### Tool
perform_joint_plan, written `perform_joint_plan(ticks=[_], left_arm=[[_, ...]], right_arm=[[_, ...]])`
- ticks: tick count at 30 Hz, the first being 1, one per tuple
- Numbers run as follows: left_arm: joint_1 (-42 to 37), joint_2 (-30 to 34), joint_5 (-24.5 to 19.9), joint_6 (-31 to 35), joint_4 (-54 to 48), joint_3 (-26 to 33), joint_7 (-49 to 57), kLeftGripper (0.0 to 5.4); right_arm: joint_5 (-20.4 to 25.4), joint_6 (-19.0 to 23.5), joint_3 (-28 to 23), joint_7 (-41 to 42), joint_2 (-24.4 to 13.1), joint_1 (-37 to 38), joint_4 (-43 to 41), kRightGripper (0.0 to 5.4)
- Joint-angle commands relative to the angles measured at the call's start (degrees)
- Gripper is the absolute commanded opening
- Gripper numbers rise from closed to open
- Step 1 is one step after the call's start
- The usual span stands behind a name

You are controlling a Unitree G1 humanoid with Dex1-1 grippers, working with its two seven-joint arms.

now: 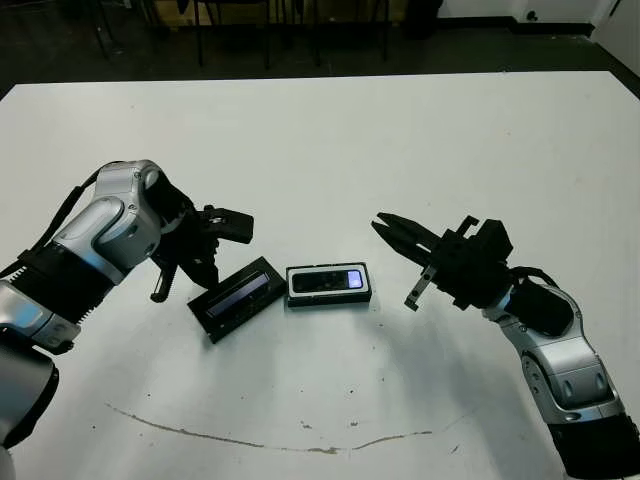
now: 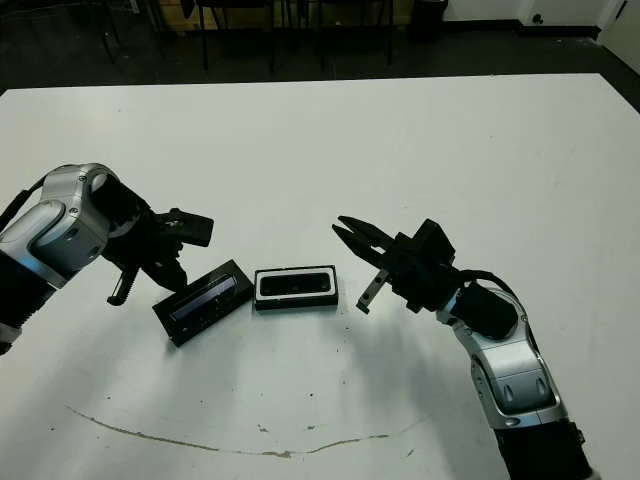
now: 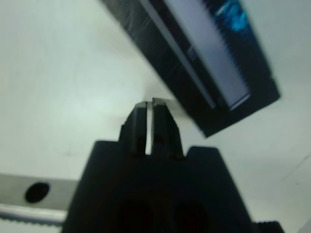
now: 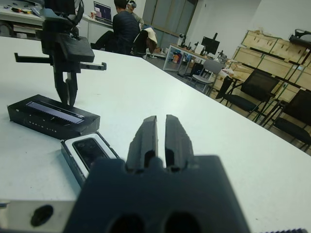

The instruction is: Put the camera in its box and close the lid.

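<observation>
The box (image 1: 291, 285), a black tray with white lining, lies at the table's middle. The camera (image 1: 328, 281) lies inside it, its bluish patch at the right end. The lid (image 1: 237, 298), black with a glossy strip, lies angled just left of the box, strip up. My left gripper (image 1: 205, 272) points down at the lid's far left edge, fingers shut on nothing; the left wrist view shows its fingertips (image 3: 146, 109) just beside the lid (image 3: 209, 63). My right gripper (image 1: 382, 223) hovers right of the box, shut and holding nothing.
A brown curved mark (image 1: 260, 440) runs across the table near the front edge. Beyond the table, the right wrist view shows a person (image 4: 125, 26) seated at a desk, chairs (image 4: 252, 92) and wooden crates (image 4: 265, 46).
</observation>
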Motion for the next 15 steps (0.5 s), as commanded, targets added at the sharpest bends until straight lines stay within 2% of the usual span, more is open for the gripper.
perform_joint_plan(ticks=[1, 5, 8, 12, 15], left_arm=[[3.85, 2.83, 1.96, -3.83, 3.14, 0.29, 4.87, 0.00], [6.16, 6.62, 2.71, -6.85, 0.71, 5.04, 12.19, 0.00], [11.56, 9.31, 0.16, -5.27, -7.18, 12.82, 18.31, 0.00], [20.81, 11.32, -7.08, -4.60, -19.56, 26.01, 23.58, 0.00], [28.04, 10.24, -13.45, -5.50, -26.75, 35.23, 27.40, 0.00]], right_arm=[[0.08, 0.42, -0.44, -0.25, -0.24, 1.06, 0.03, 0.02], [0.58, -1.61, -0.71, 0.37, 0.05, 1.49, 1.09, 0.02], [0.76, -1.53, -0.89, 0.26, -0.25, 1.92, 0.80, 0.02], [1.09, -1.18, -1.11, 0.26, -0.42, 2.26, 0.45, 0.02], [1.03, -1.26, -1.12, 0.25, -0.31, 2.38, 0.60, 0.02]])
